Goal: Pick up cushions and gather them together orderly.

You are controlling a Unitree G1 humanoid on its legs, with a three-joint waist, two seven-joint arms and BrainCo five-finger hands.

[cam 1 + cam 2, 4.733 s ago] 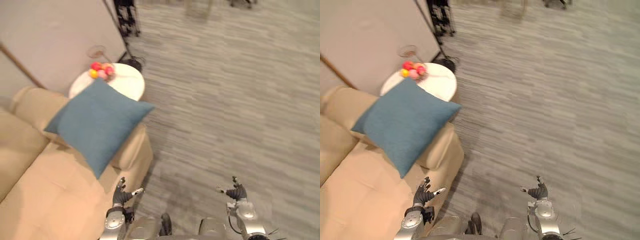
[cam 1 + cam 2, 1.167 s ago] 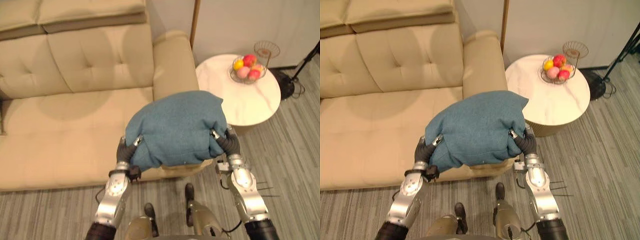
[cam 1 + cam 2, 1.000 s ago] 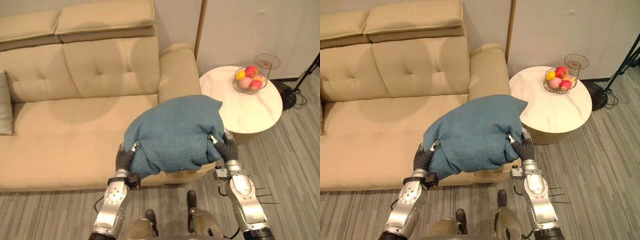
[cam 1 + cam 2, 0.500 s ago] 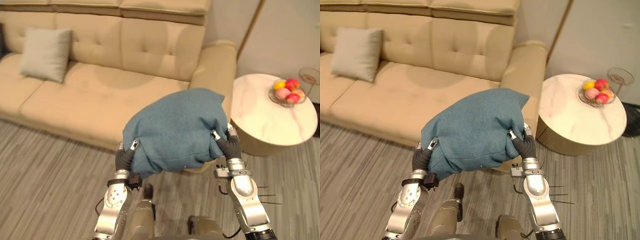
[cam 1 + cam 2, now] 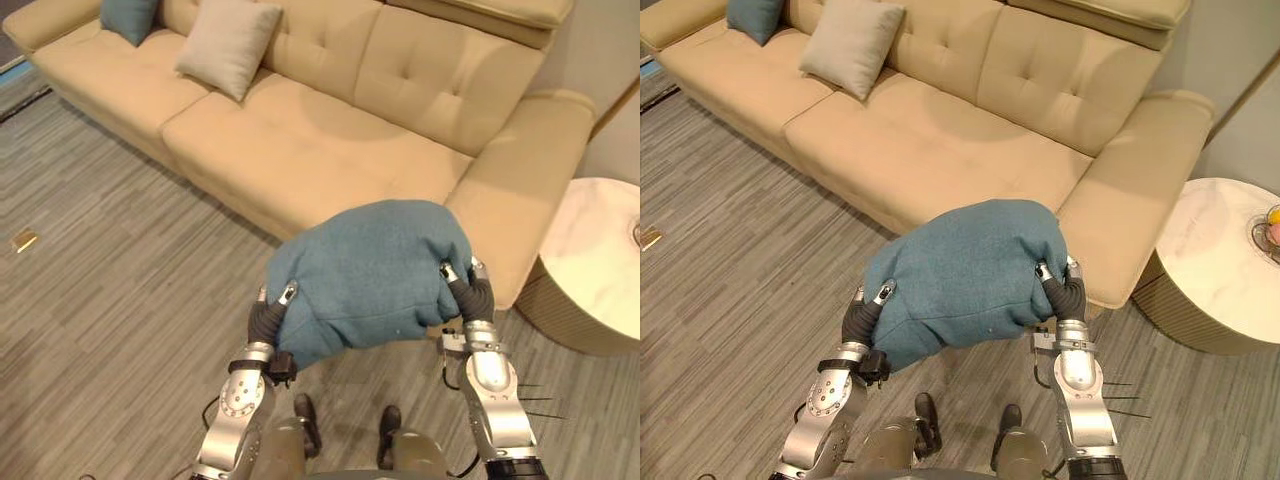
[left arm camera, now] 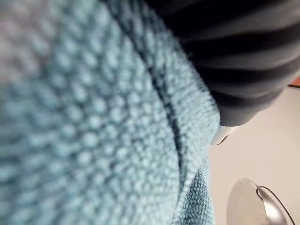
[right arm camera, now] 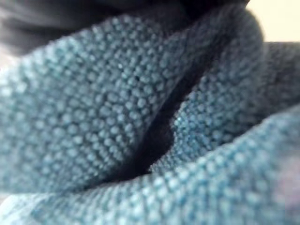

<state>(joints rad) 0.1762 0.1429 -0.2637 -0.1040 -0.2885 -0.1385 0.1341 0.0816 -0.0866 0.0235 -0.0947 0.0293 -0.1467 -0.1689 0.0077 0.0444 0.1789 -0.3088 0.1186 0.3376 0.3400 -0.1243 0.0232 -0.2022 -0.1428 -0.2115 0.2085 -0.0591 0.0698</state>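
Held above the floor, a blue cushion [image 5: 370, 268] hangs bunched between the robot's left hand [image 5: 268, 318] and right hand [image 5: 470, 293]. Each hand is clamped onto one end, its dark-tipped fingers [image 5: 288, 293] pressed into the cloth. Beyond the fingertips stretches a tan sofa [image 5: 330, 150], where a beige cushion [image 5: 228, 45] leans near a teal cushion [image 5: 128, 17].

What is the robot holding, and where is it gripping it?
A blue cushion, carried between both hands: left hand at its left edge, right hand at its right edge.
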